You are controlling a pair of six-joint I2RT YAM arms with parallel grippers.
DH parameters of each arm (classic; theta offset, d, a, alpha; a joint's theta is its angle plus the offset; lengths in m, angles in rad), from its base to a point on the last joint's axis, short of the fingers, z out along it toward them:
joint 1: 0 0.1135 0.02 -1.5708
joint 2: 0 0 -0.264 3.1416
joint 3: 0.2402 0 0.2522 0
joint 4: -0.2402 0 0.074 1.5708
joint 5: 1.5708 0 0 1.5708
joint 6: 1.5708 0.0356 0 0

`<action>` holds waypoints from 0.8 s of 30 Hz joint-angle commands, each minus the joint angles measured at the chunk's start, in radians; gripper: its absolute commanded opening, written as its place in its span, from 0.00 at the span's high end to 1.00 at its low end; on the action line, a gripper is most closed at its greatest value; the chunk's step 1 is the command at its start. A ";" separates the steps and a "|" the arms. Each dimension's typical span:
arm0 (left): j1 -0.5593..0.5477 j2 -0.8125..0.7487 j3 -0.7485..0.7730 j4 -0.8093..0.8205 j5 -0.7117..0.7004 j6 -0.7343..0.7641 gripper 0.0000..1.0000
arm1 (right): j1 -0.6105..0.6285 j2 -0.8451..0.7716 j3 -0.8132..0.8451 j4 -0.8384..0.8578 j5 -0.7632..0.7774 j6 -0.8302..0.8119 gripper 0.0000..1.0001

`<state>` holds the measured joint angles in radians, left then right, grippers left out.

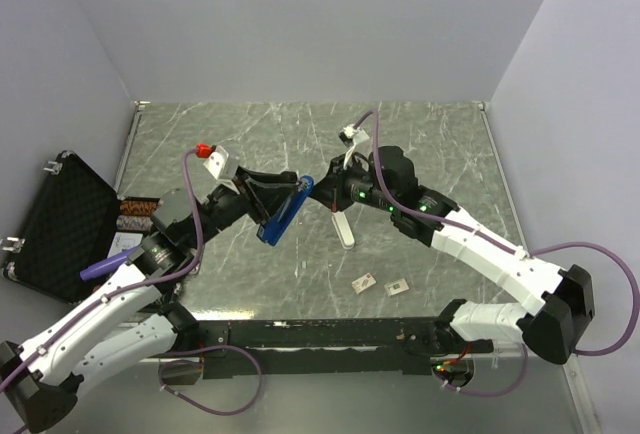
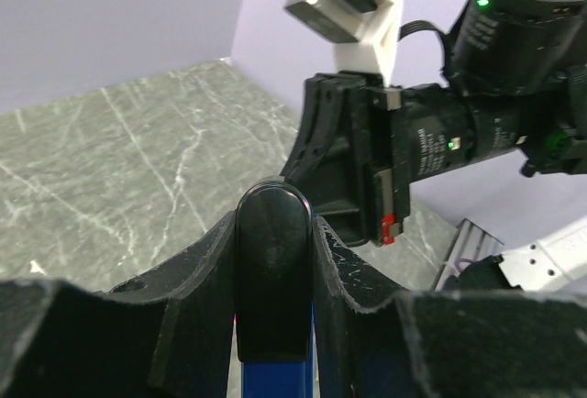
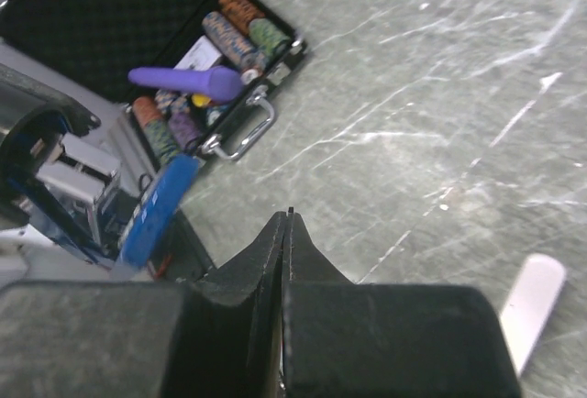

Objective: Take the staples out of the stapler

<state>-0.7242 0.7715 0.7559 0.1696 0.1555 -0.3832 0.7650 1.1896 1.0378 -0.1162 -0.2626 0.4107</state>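
The stapler (image 1: 285, 212) is blue with a black end. My left gripper (image 1: 272, 197) is shut on it and holds it tilted above the table's middle. In the left wrist view its black end (image 2: 272, 270) stands between the pads. In the right wrist view the blue body (image 3: 154, 213) shows at the left, with silvery metal parts beside it. My right gripper (image 1: 332, 182) is just right of the stapler's far end, apart from it. Its jaws (image 3: 288, 219) are shut, and a tiny dark nub that I cannot identify sticks out at the tips. No staples show clearly.
A white rounded bar (image 1: 345, 229) lies on the table below the right gripper. Two small whitish cards (image 1: 363, 281) (image 1: 397, 287) lie nearer the front. An open black case (image 1: 60, 222) with rolls and a purple tool (image 3: 193, 79) sits at the left edge. Walls enclose the table.
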 commanded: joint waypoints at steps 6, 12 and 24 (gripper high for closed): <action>-0.001 0.034 0.005 0.188 0.085 -0.046 0.99 | 0.000 0.036 0.011 0.145 -0.113 0.083 1.00; -0.003 0.043 -0.016 0.212 0.104 -0.056 0.99 | 0.014 0.067 0.048 0.173 -0.168 0.109 1.00; -0.004 0.089 -0.069 0.251 0.167 -0.043 0.99 | 0.069 0.140 0.205 0.096 -0.245 0.132 1.00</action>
<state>-0.7200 0.8288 0.7002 0.3470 0.2512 -0.4133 0.7780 1.3247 1.1355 -0.0509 -0.4118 0.5362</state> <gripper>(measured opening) 0.366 0.006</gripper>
